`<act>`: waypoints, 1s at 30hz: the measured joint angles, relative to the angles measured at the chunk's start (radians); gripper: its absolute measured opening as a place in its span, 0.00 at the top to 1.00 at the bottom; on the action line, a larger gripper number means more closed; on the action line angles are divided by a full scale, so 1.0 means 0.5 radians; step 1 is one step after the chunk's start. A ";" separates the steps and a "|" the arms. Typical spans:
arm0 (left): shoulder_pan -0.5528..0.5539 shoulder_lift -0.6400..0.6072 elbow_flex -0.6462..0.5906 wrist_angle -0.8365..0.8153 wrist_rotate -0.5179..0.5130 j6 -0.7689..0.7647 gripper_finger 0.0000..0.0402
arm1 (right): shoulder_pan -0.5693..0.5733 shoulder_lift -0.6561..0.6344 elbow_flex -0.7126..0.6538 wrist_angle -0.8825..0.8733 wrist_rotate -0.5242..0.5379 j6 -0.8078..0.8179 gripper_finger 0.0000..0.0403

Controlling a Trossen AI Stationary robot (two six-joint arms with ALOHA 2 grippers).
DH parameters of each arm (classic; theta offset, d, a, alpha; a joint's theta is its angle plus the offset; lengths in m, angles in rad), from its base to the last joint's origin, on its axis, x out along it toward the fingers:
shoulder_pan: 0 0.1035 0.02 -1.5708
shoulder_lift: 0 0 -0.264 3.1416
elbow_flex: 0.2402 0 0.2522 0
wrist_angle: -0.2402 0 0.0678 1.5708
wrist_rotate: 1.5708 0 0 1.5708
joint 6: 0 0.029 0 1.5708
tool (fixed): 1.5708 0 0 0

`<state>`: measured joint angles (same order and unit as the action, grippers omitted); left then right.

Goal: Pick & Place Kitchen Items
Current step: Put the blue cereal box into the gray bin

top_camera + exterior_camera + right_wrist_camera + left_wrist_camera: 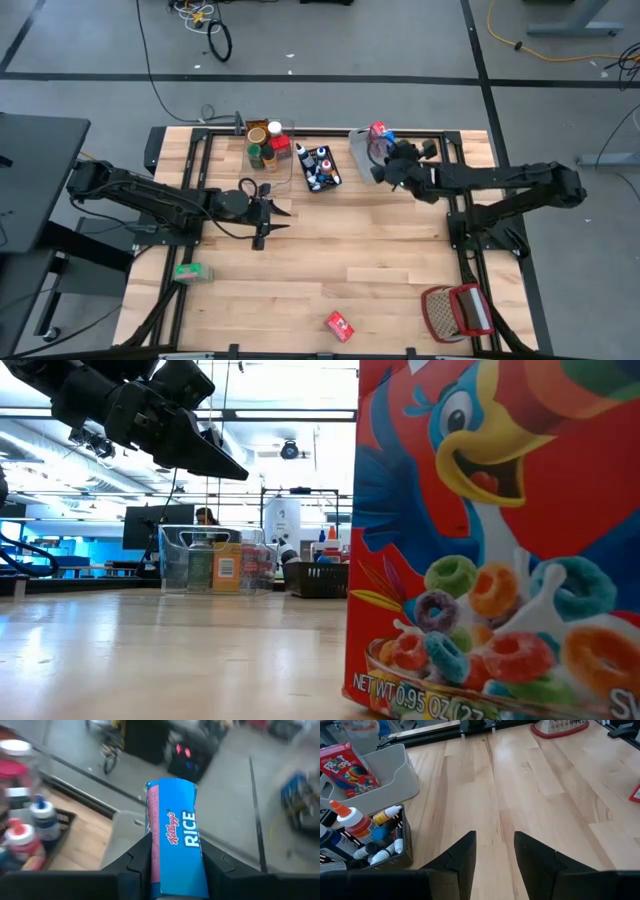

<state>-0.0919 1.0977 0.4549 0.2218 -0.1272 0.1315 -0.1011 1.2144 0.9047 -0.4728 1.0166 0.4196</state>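
High view: three bins stand in a row along the far edge of the desk (300,260). The clear bin (268,145) on the left holds jars and cans (262,143). The black bin (322,168) in the middle holds small bottles and tubes (318,170), seen in the left wrist view as white-capped and orange-capped pieces packed upright. The grey-blue bin (362,150) on the right holds a red cereal box (347,769) leaning against its wall.

The right tool (172,855) hangs over that grey-blue bin, its fingers clamped on the narrow sides of a blue rice cereal box (176,840) held upright between them. The left tool (494,855) hovers above bare wood just in front of the clear and black bins, its two fingers apart with nothing between them.

Elsewhere on the desk, a green box (190,271) lies near the left edge, a small red box (339,325) near the front edge, and a red-trimmed metal box grater at the front right corner. In the low view, another red cereal box (490,540) stands right at the lens and blocks the whole right half of that picture; a person shows far behind the bins.
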 joint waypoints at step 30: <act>0.000 0.000 0.000 -0.068 0.002 -0.151 0.65 | -0.425 0.318 -0.001 -0.133 -0.417 0.559 0.72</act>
<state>-0.0917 1.0977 0.4549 0.1880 -0.1265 0.0559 -0.3138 1.3735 0.9043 -0.5392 0.8081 0.6992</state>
